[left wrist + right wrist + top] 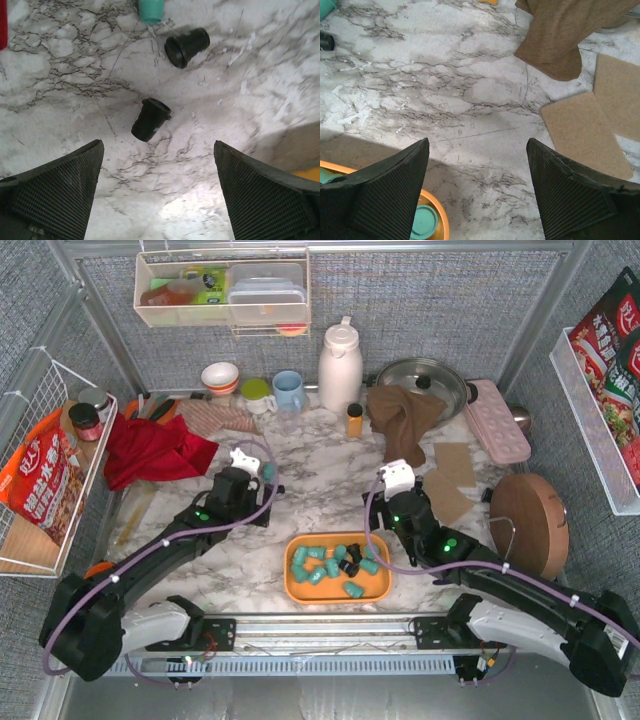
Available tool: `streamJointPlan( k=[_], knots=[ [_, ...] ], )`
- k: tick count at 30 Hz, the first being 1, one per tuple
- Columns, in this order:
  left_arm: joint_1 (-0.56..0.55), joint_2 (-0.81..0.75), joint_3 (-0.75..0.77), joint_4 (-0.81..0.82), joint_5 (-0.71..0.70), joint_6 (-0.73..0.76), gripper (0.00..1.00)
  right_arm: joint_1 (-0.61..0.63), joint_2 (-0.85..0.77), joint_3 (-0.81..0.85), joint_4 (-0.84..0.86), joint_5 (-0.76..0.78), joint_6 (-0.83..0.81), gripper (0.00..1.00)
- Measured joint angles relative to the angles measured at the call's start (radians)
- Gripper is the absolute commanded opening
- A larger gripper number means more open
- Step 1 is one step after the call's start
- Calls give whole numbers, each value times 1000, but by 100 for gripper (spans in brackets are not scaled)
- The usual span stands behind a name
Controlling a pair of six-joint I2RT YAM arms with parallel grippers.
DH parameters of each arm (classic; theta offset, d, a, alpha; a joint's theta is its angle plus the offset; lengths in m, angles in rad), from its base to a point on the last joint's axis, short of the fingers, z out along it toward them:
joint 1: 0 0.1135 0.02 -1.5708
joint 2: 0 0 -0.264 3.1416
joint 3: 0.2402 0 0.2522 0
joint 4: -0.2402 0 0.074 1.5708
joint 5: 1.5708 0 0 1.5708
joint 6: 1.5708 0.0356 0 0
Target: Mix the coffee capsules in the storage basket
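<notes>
The orange storage basket (296, 587) lies at the near middle of the marble table and holds several teal coffee capsules (318, 575) and a few black ones (349, 565). In the left wrist view two black capsules (150, 120) (187, 46) and one teal capsule (150, 10) lie loose on the marble ahead of my fingers. My left gripper (256, 483) (159, 151) is open and empty, to the upper left of the basket. My right gripper (393, 502) (477, 146) is open and empty beside the basket's far right corner. The basket's rim (439, 221) and a teal capsule (424, 224) show by its left finger.
A brown cloth (402, 412) (560, 35) and tan pads (452, 480) (580, 135) lie at the right. A red cloth (150, 452), cups, a white jug (340, 365), a small yellow bottle (354, 420), a pot, a pink tray and a wooden lid (530, 522) stand around the back and right.
</notes>
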Motion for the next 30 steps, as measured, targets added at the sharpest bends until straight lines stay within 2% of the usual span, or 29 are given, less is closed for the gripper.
streamJointPlan(
  k=[2,3,11,15,18,23,25,30],
  knots=[
    [18,27,-1,0,43,100,100,-2,-24,-6,-1,-3,0,83],
    [38,51,-18,-13,96,228,98,-5,-49,-11,-4,-11,1,83],
    [82,92,-60,-35,185,441,89,-8,-95,-26,-12,-29,12,83],
    [89,95,-76,-11,193,509,86,-8,-103,-26,-13,-36,15,83],
    [90,100,-86,11,196,548,79,-10,-109,-26,-13,-36,15,83],
    [100,126,-89,43,198,600,75,-12,-113,-32,-13,-40,16,83],
    [109,142,-82,48,207,616,70,-12,-112,-32,-13,-40,16,83],
    [143,208,-41,53,243,640,67,-13,-104,-32,-13,-40,16,83]
  ],
)
